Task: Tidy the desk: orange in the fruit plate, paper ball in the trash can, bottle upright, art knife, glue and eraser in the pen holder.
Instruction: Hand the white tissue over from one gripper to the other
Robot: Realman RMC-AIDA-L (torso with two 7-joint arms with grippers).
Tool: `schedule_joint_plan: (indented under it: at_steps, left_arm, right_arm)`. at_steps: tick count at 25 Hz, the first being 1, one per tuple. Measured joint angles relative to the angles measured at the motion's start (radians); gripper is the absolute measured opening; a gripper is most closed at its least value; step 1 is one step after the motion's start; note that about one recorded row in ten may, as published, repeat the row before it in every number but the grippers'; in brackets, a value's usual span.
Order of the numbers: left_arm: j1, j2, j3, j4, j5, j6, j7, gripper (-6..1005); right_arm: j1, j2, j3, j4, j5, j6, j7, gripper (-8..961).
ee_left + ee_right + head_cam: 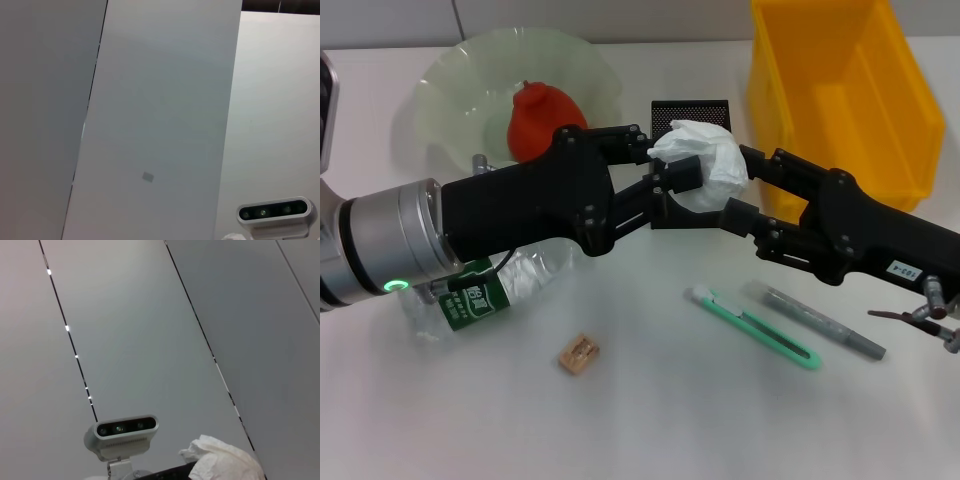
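The white paper ball [705, 160] hangs above the middle of the desk, in front of the black mesh pen holder [690, 108]. My left gripper [670, 170] grips it from the left and my right gripper [738, 185] is open beside it on the right. The ball [225, 462] also shows in the right wrist view. The orange [535, 120] lies in the green fruit plate [460, 85]. The bottle [510, 285] lies on its side under my left arm. On the desk lie the eraser [578, 355], the green art knife [755, 328] and the grey glue [820, 320].
The yellow trash can [840, 90] stands at the back right, just behind my right arm. Both wrist views show plain panels and the other arm's wrist camera [275, 212] [125, 432].
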Motion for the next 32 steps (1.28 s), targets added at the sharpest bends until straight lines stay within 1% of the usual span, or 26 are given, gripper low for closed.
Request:
schedule_joint_plan:
  at_steps: [11, 16, 29, 32]
  left_arm:
    - [-0.005, 0.000, -0.009, -0.006, 0.000, -0.005, 0.001, 283]
    - [-0.013, 0.001, -0.010, -0.016, -0.001, -0.006, 0.001, 283]
    - [-0.024, 0.002, -0.010, -0.029, -0.001, -0.008, 0.002, 284]
    - [-0.024, 0.001, -0.010, -0.029, -0.001, -0.008, 0.002, 299]
  right_arm:
    - [0.010, 0.000, 0.005, 0.009, 0.000, 0.006, -0.001, 758]
    - [0.017, 0.000, 0.002, 0.009, 0.000, 0.008, -0.002, 545]
    - [0.019, 0.000, 0.001, 0.010, 0.000, 0.017, -0.001, 515]
    - [0.018, 0.000, 0.004, 0.010, 0.000, 0.017, -0.002, 505]
